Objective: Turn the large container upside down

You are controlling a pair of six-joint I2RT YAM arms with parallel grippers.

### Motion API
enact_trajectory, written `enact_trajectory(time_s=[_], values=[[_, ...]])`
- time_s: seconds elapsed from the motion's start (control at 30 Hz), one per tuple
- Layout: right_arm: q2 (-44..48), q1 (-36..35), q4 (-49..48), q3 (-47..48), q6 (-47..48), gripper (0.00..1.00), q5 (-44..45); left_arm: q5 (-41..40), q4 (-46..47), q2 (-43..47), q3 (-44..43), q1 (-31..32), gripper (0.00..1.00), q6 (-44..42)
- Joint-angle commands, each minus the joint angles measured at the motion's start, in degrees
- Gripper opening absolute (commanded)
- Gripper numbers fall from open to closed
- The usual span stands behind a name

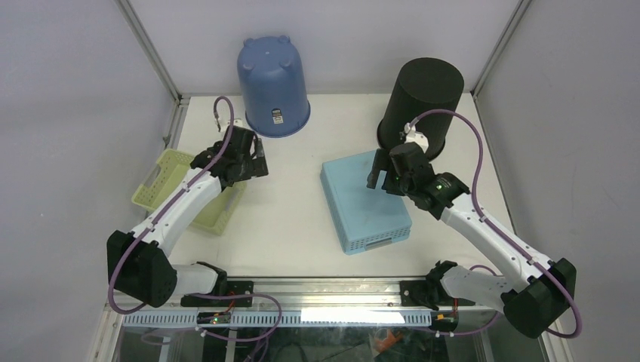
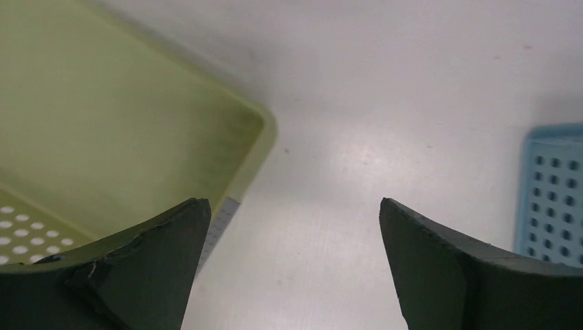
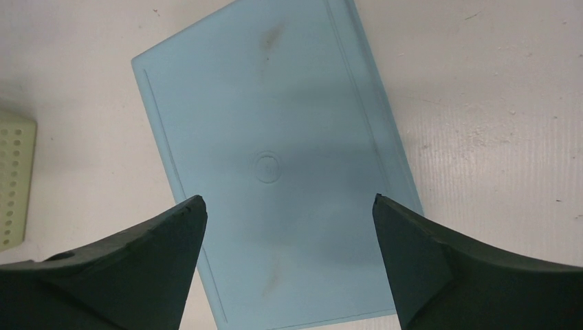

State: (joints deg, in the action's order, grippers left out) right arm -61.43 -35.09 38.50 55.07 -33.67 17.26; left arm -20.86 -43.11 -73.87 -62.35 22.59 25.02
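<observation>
The large container, a light-blue perforated basket, lies bottom-up on the white table right of centre. Its flat base fills the right wrist view, and one corner shows in the left wrist view. My right gripper hangs open above the basket's far end, its fingers spread wide with nothing between them. My left gripper is open over bare table beside the green basket, and its jaws are empty too.
A small green basket sits upright at the left edge, its rim close to my left finger. An inverted blue bucket stands at the back, with a black cylindrical bin at the back right just behind my right wrist.
</observation>
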Motion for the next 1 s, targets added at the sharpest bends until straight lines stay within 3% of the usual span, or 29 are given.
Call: enact_trajectory(time_s=[0.0,0.23,0.4,0.57,0.7,0.8,0.97], values=[[0.2,0.1,-5.0,2.5,1.1,0.95,-2.6,-10.4,0.3,-2.2,1.7,-3.2,0.99,3.0],[0.7,0.1,-4.3,2.3,0.5,0.95,-2.6,-6.5,8.5,-10.7,2.6,-6.4,0.94,2.2],[1.8,0.2,-3.8,1.6,0.0,0.95,-1.7,0.6,9.7,-12.0,2.5,-6.4,0.74,0.1],[1.8,0.2,-4.9,0.7,-0.6,0.95,-1.7,6.5,9.7,-10.9,2.8,-6.0,0.45,0.4],[1.0,0.2,-5.3,0.6,-1.0,0.95,-1.9,11.8,9.6,-9.1,3.0,-3.5,0.27,0.8],[0.7,0.2,-5.3,0.6,-1.1,0.95,-1.8,16.2,9.3,-7.6,4.0,1.2,0.28,1.1],[1.3,0.5,-5.1,0.2,-0.9,0.95,-1.3,25.1,6.5,-5.2,7.7,12.2,0.47,2.2]])
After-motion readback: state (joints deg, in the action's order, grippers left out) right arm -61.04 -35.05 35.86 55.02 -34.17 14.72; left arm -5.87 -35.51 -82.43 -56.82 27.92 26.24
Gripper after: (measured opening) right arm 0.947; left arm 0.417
